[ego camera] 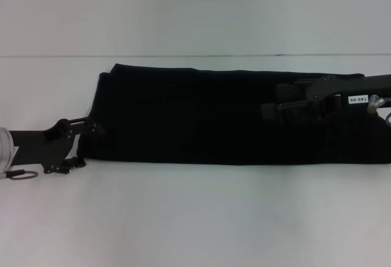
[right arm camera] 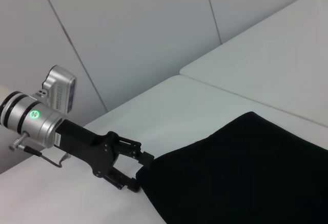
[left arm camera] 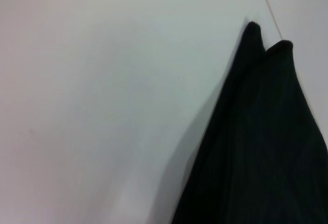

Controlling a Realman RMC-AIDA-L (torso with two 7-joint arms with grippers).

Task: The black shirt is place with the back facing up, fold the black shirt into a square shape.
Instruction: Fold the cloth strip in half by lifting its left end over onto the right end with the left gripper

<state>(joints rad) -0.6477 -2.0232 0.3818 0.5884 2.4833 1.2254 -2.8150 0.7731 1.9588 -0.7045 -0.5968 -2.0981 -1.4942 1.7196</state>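
Left gripper (ego camera: 82, 142), reaching in low and level, is at the near-left corner of the black shirt (ego camera: 201, 117) w/ jaws open. Shirt is lying as a long folded band across the white worktop (ego camera: 195, 212); soft, light, prob. floppy, so best held at corners/edges. Right gripper (ego camera: 272, 109) is hovering over the shirt's far-right part; can't tell its fingers.

surface: white table (ego camera: 195, 218) | on it: folded black shirt (ego camera: 195, 117)

The left gripper (right arm camera: 134, 170) is black and jointed, bolted to a silver cylindrical wrist with a green indicator light, black bands and a grey camera box. The right gripper (ego camera: 272, 110) is black, with a white label reading 140-06.
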